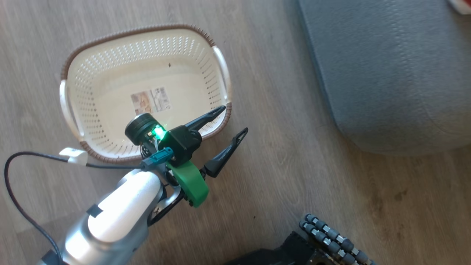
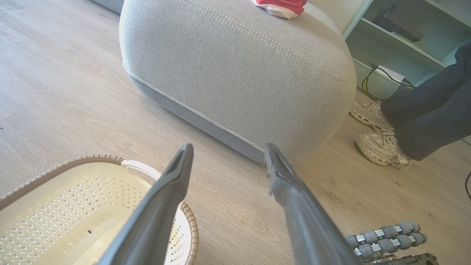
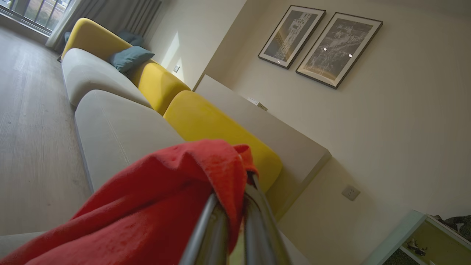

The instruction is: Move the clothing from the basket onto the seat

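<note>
My left gripper (image 1: pixel 235 119) hung wide open and empty at the woven brown rim of the perforated cream basket (image 1: pixel 110 66), wood floor (image 1: pixel 279 176) open toward the rounded grey fabric seat (image 1: pixel 386 73) at two o'clock. My right gripper (image 3: pixel 232 191) was clamped on soft red clothing (image 3: pixel 147 206); another red piece (image 2: pixel 283 5) lay atop the seat.

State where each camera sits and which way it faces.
Head view: on the head, facing down at the empty basket and seat; left gripper, open, and pale forearm show.
Left wrist view: low beside the basket, facing the seat with a red garment on top; own fingers spread.
Right wrist view: tilted up toward sofa and framed pictures; right gripper shut on a second red garment.
Shared: head and left wrist views show basket and seat.
</note>
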